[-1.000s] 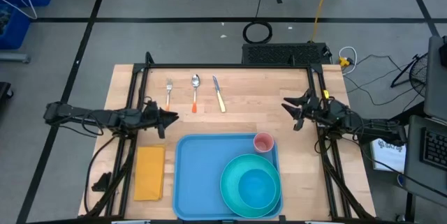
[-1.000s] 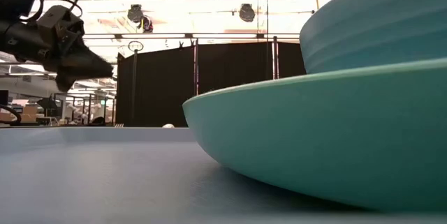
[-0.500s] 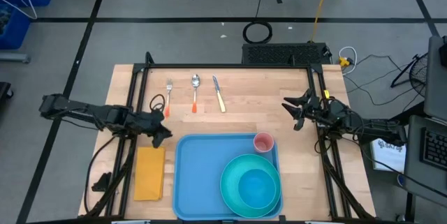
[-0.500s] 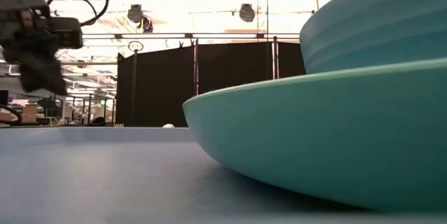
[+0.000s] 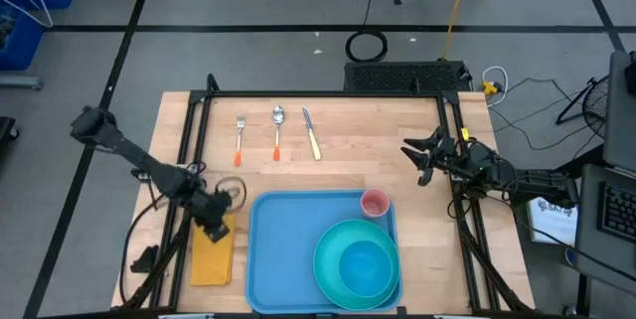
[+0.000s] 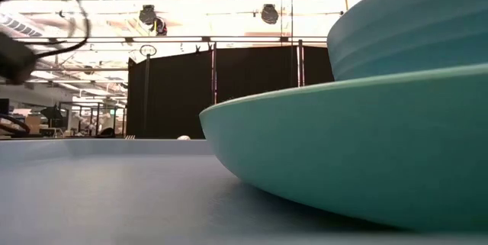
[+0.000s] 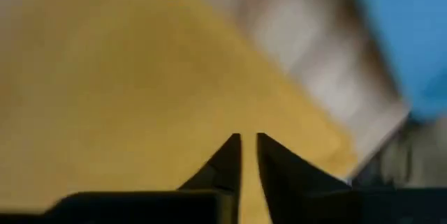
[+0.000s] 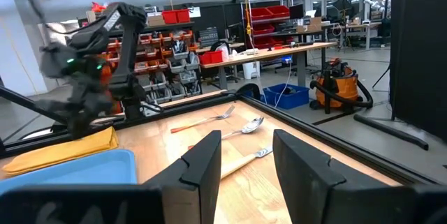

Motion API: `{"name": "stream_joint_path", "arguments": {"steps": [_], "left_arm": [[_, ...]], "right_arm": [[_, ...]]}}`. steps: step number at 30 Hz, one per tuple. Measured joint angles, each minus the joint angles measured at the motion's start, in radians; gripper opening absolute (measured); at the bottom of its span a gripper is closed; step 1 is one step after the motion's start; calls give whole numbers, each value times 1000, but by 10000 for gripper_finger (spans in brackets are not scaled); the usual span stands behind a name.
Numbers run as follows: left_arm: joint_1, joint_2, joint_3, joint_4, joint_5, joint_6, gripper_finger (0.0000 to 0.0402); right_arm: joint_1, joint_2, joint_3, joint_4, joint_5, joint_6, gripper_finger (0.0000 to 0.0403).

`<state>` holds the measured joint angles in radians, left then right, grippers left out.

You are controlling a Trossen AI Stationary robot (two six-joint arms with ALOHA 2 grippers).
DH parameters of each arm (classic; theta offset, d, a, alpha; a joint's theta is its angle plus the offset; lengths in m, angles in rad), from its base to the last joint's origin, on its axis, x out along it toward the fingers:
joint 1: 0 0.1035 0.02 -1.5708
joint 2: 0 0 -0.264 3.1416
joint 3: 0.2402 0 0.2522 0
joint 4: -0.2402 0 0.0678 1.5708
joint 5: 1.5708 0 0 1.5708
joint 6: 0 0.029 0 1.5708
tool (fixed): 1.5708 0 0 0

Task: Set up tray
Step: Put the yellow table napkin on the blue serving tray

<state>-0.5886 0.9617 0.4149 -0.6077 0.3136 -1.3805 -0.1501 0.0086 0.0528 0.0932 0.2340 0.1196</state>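
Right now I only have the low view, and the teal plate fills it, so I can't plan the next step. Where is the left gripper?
Observer: The left gripper is close over the far end of the yellow napkin, just left of the tray.
Operator: And the right one?
Observer: The right gripper is open near the table's right edge, holding nothing.
Operator: Is any cutlery on the tray?
Observer: No; the fork, spoon and knife lie on the bare wood beyond it.
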Motion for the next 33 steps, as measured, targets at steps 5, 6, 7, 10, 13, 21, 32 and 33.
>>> {"name": "stream_joint_path", "arguments": {"steps": [5,6,7,10,13,21,32,33], "left_arm": [[-131,147,1,82,98,-152,4],[-148,168,1,84,101,-176,4],[-162,188,1,84,101,-193,4],[-185,238,4,74,85,-216,3],[-182,273,9,35,61,-216,2],[-96,289,13,-31,14,-175,1],[40,290,12,-3,-14,20,1],[49,290,12,-1,-14,42,1]], "right_arm": [[0,0,0,0,0,0,123],[0,0,0,0,0,0,123],[0,0,0,0,0,0,123],[0,0,0,0,0,0,123],[0,0,0,0,0,0,123],[0,0,0,0,0,0,123],[0,0,0,0,0,0,123],[0,0,0,0,0,0,123]]}}
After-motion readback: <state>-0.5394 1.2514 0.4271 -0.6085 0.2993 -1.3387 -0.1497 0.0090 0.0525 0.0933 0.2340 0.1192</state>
